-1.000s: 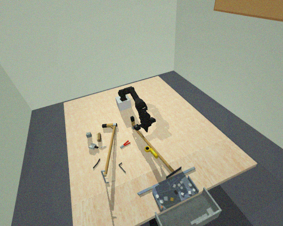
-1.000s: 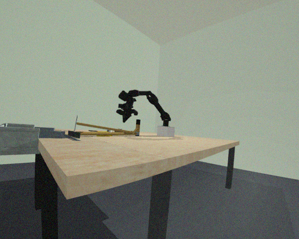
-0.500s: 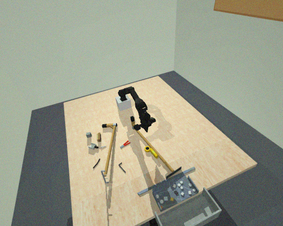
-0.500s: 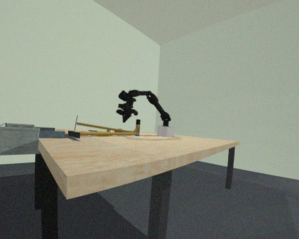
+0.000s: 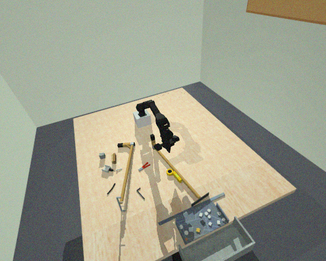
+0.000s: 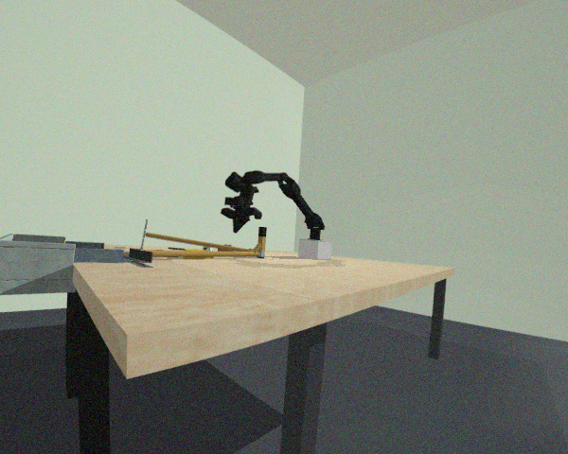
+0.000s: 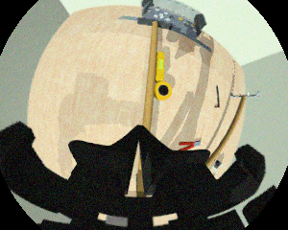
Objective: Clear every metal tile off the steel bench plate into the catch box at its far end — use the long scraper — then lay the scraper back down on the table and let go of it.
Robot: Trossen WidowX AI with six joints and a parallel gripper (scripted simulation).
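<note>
Clearly, the table (image 5: 101, 219) (image 6: 255, 303) (image 7: 106, 53) is the biggest thing, filling the middle and bottom of the top view. On it, the black arm (image 5: 160, 119) (image 6: 289, 187) reaches from a pale block (image 5: 143, 121) (image 6: 315, 249) near the centre of that view. Two long tools come next: one scraper (image 5: 182, 180) (image 6: 196, 253) (image 7: 152, 72), black-bladed, slants from the centre toward the lower right, its blade at the near edge of the plate; the other, a rake (image 5: 127, 174) (image 6: 186, 239) (image 7: 235, 121), lies left of centre. At the bottom right, the grey box (image 5: 249, 242) (image 6: 32, 269) adjoins the plate (image 5: 195, 222), where pale tiles (image 5: 209, 224), a yellow one (image 5: 198, 230) and others are scattered; only light and shadow show in the box. The gripper (image 5: 169, 150) (image 6: 235, 229) (image 7: 139, 128) is clenched on nothing, above the table near the scraper's grip end. Smaller still, a yellow level (image 5: 177, 176) (image 7: 160, 67) and a yellow ring (image 5: 169, 169) (image 7: 163, 98) sit beside the shaft, lower right of centre. Red-handled pliers (image 5: 144, 166) (image 7: 192, 145) lie at the centre, with a hex key (image 5: 140, 193) (image 7: 218, 97) below them. Left of the rake are a brown block (image 5: 114, 158) and a small grey block (image 5: 101, 155).
</note>
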